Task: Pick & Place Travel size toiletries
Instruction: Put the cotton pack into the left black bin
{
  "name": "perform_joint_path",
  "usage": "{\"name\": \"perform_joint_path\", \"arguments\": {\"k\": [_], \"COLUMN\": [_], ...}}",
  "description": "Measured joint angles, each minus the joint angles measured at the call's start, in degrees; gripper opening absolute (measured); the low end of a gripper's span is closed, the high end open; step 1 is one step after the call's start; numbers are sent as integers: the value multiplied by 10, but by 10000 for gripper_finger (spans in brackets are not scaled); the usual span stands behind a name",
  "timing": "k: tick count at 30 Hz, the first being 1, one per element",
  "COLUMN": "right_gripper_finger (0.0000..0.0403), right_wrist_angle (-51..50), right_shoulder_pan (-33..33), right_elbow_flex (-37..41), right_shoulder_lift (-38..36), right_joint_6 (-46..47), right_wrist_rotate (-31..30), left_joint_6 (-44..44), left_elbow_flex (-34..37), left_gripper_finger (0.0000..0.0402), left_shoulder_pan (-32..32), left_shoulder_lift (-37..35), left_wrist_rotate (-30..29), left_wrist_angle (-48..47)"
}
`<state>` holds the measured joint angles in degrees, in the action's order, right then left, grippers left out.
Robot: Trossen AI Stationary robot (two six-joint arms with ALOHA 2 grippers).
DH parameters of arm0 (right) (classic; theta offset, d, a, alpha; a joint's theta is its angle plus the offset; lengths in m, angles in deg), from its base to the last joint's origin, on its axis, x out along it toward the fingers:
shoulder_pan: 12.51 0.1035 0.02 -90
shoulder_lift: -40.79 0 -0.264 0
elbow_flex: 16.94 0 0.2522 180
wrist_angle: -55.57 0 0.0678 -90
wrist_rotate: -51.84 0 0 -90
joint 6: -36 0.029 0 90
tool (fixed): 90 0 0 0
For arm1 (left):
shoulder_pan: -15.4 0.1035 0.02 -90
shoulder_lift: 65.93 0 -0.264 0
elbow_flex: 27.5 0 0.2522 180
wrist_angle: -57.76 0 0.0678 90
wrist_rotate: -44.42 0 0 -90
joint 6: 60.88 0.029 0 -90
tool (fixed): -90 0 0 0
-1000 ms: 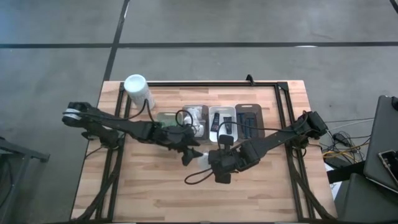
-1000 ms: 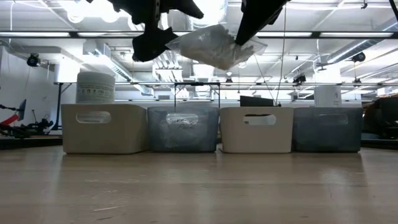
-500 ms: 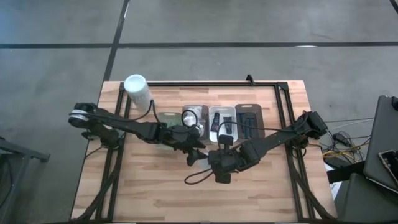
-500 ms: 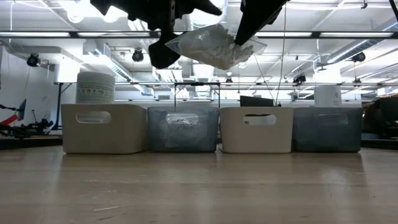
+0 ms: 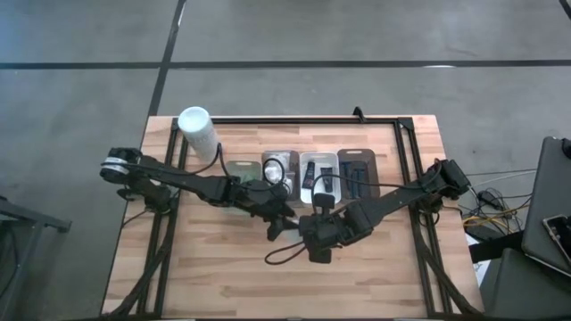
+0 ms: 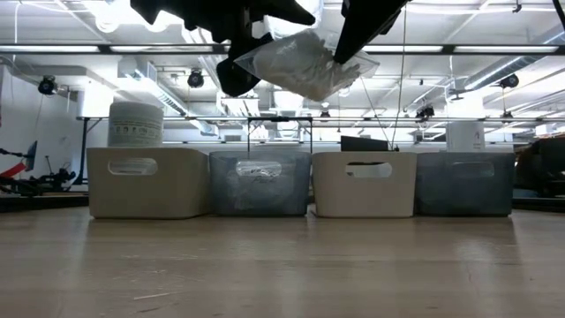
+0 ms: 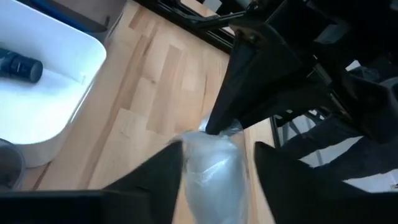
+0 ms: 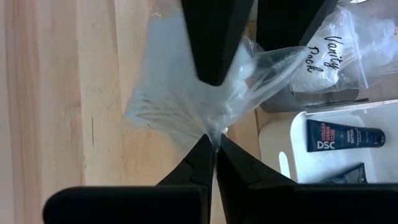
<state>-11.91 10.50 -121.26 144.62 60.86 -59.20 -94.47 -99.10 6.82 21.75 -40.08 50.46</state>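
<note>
- Clear bag point(image 6: 300, 64): hangs in the air above the worktop point(image 5: 223, 267), in front of the row of four trays. White crinkly contents show inside it; what else it holds cannot be told.
- Right gripper point(image 8: 214, 146): jaws together, clamped on one edge of the bag, carrying it.
- Left gripper point(image 7: 217, 155): at the bag's opposite side, jaws apart with the bag between them. Whether they already bite cannot be told.
- Trays: white packets point(image 8: 336, 56) lie in one, black tubes point(image 8: 342, 135) in the white tray point(image 7: 43, 106) beside it, already sorted.
- White container point(image 5: 198, 129) stands at the far left corner.
- Judgement: mid-task; the bag is being passed from the right gripper to the left, and other items already lie in the trays.
</note>
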Motion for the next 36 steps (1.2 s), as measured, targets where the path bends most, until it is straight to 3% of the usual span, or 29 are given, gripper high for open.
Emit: {"name": "perform_joint_path", "arguments": {"k": [12, 17, 25, 33, 36], "right_gripper_finger": [10, 48, 175, 274, 296], "right_wrist_angle": [0, 0, -6, -71, -103], "right_shoulder_pan": [0, 0, 8, 35, 43], "right_elbow_flex": [0, 0, 0, 1, 8], "right_shoulder_lift": [-1, -3, -33, -87, -101], "right_joint_6": [3, 22, 54, 151, 204], "right_wrist_rotate": [-1, 1, -4, -106, -115], "left_joint_6": [82, 95, 106, 142, 156], "left_elbow_flex": [0, 0, 0, 0, 9], "left_gripper_finger": [10, 6, 3, 2, 2], "left_shoulder_pan": [0, 0, 0, 7, 25], "left_shoulder_lift": [0, 0, -13, -54, -77], "left_wrist_rotate": [-50, -67, -111, -169, -176], "left_wrist_angle": [0, -10, -77, -111, -125]}}
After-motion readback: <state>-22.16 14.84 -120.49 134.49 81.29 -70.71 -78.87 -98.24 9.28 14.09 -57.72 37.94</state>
